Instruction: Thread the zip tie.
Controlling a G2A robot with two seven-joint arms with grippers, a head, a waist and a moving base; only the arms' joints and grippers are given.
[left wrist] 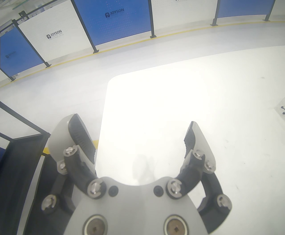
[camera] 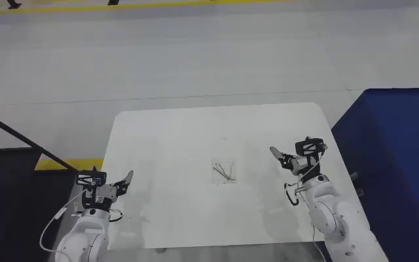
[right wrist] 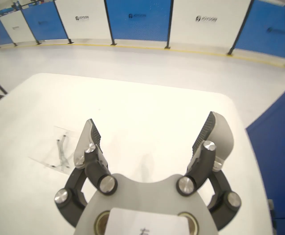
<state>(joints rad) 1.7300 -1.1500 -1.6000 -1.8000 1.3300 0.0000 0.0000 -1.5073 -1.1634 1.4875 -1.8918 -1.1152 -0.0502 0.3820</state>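
Thin black zip ties (camera: pixel 224 172) lie crossed in a small clear bag near the middle of the white table (camera: pixel 196 131). The right wrist view shows the same zip ties (right wrist: pixel 60 153) in their bag, off to one side of my right gripper (right wrist: pixel 151 124). That right gripper (camera: pixel 298 152) hangs open over the table's right part, holding nothing. My left gripper (camera: pixel 118 181) is at the table's left edge, and in its own view the left gripper (left wrist: pixel 133 124) is open and empty. A corner of the bag (left wrist: pixel 281 109) shows at the frame's border.
A blue cabinet (camera: pixel 386 144) stands close against the table's right side. A dark barrier frame (camera: pixel 26 147) runs along the left. Blue and white partition panels (right wrist: pixel 138 20) line the floor beyond a yellow line.
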